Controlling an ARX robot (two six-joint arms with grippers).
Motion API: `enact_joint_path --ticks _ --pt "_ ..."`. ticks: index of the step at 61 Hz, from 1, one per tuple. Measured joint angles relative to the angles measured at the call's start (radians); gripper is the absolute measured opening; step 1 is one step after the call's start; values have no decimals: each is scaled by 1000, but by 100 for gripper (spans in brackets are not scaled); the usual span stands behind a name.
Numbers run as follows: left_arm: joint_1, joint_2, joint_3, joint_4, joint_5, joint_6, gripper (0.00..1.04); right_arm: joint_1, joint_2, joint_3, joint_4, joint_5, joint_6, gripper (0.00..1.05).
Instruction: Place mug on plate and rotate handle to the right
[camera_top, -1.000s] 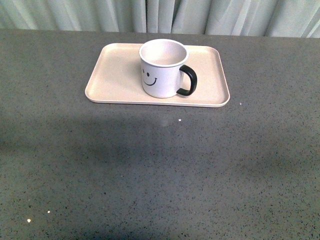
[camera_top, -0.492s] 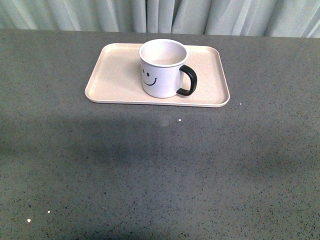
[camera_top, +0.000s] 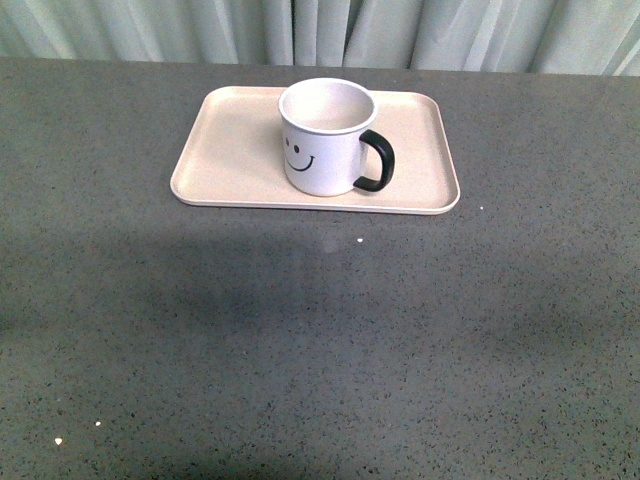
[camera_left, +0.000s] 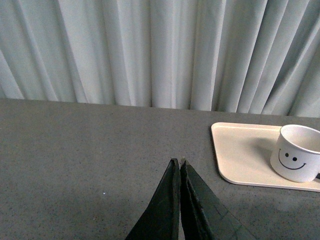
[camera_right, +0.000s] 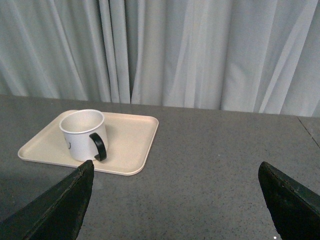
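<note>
The white mug (camera_top: 323, 138) with a black smiley face stands upright on the pale beige plate (camera_top: 230, 150), near its middle. Its black handle (camera_top: 378, 162) points to the right. Neither gripper shows in the front view. In the left wrist view my left gripper (camera_left: 178, 163) is shut and empty, above the grey table, well apart from the plate (camera_left: 240, 152) and the mug (camera_left: 297, 152). In the right wrist view my right gripper (camera_right: 175, 167) is open wide and empty, apart from the mug (camera_right: 82, 134) on the plate (camera_right: 132, 142).
The grey speckled table (camera_top: 320, 340) stretches wide around the plate. Pale curtains (camera_top: 320, 30) hang behind the table's far edge.
</note>
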Motion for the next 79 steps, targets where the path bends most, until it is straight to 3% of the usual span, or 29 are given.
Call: enact_joint_path --ticks 5,11,13,19,24,30,38,52,66,79 --pt "0 0 0 0 0 0 20 -6 13 6 -18 -21 -11 96" --pt "0 0 0 0 2 0 38 -144 313 190 -382 -308 -163 96" --pt "0 0 0 0 2 1 43 -183 421 235 -417 -352 -200 96" --pt "0 0 0 0 0 0 64 -239 763 380 -281 -356 -310 96" --pt "0 0 0 0 0 0 84 -203 997 494 -163 -328 -334 96" --pt "0 0 0 0 0 2 97 -139 1226 633 -87 -278 -327 96" --pt "0 0 0 0 0 2 95 -26 1572 916 -136 -242 -239 96" --pt "0 0 0 0 0 2 95 93 1910 1314 -267 -174 -99 96" --pt "0 0 0 0 0 2 95 154 2042 1525 -351 -144 -19 96" --pt "0 0 0 0 0 2 95 199 2118 1589 -388 -103 5 96"
